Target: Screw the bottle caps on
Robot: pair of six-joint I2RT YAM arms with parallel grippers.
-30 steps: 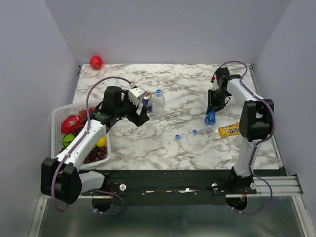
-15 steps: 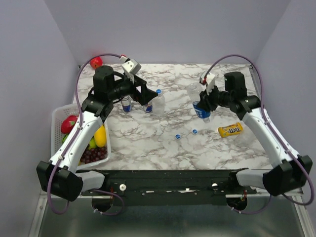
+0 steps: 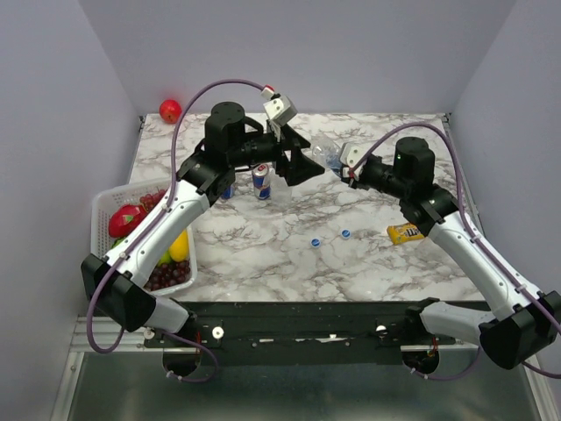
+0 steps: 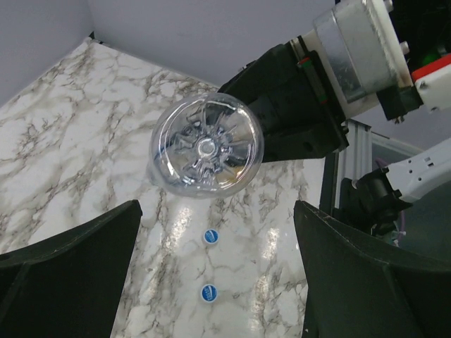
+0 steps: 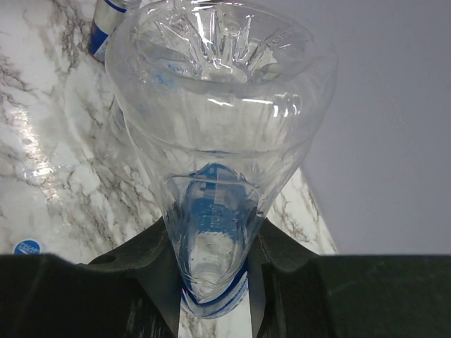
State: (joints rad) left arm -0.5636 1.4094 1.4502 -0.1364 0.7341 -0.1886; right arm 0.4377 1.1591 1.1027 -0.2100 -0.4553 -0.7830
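My right gripper (image 3: 348,168) is shut on a clear bottle with a blue label band (image 3: 330,157), held in the air on its side with its base pointing left. In the right wrist view the fingers (image 5: 141,282) squeeze the bottle (image 5: 218,105) at the label. My left gripper (image 3: 307,163) is open and empty, facing the bottle's base (image 4: 206,146) from a short way off. Two blue caps (image 3: 315,242) (image 3: 345,233) lie on the table below; they also show in the left wrist view (image 4: 210,236) (image 4: 208,292). A second clear bottle (image 3: 282,189) stands mostly hidden behind the left arm.
Two blue-and-silver cans (image 3: 260,180) (image 3: 226,189) stand under the left arm. A white basket (image 3: 99,219) of fruit sits at the left edge. A yellow candy packet (image 3: 405,232) lies at the right. A red apple (image 3: 170,110) is in the far left corner.
Both arms have swung in to the table's middle. The right gripper has lifted the labelled bottle and turned it on its side. The left gripper has come up facing it.
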